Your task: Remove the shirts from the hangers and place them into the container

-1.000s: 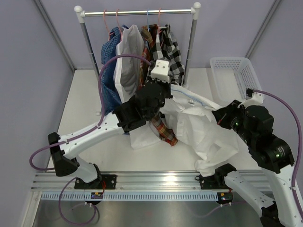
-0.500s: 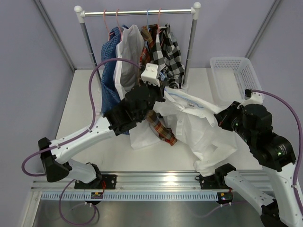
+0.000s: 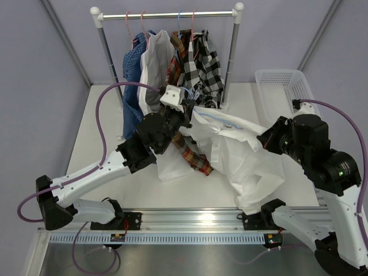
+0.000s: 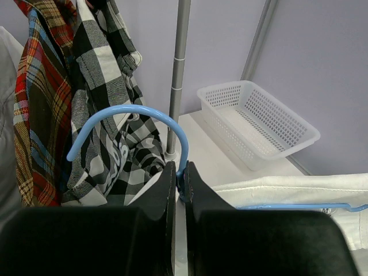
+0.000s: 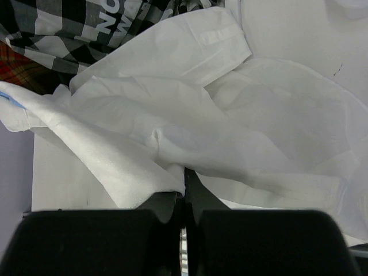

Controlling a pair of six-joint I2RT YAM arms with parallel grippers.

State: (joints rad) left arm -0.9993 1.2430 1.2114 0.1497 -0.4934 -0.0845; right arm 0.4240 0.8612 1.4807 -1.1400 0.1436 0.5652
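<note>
A plain white shirt (image 3: 241, 155) is stretched over the table between my two grippers. My left gripper (image 4: 180, 178) is shut on the neck of a light blue hanger (image 4: 133, 109), whose bar runs into the shirt's collar (image 4: 299, 190). In the top view that gripper (image 3: 185, 110) sits just in front of the hanging shirts. My right gripper (image 5: 184, 184) is shut on a fold of the white shirt (image 5: 230, 115), at the shirt's right side (image 3: 265, 140). The white lattice container (image 3: 284, 95) stands at the back right with nothing in it.
A rail on two posts (image 3: 167, 14) carries a blue checked shirt (image 3: 133, 86), a white shirt (image 3: 156, 69), a red plaid shirt (image 3: 178, 63) and a black-and-white checked shirt (image 3: 208, 66). The plaid shirt's tail (image 3: 195, 158) trails onto the table. The right post (image 3: 231, 57) stands between rack and container.
My left gripper has drawn the blue hanger leftward and slightly nearer, away from the right gripper, pulling the collar taut. The right gripper has barely moved.
</note>
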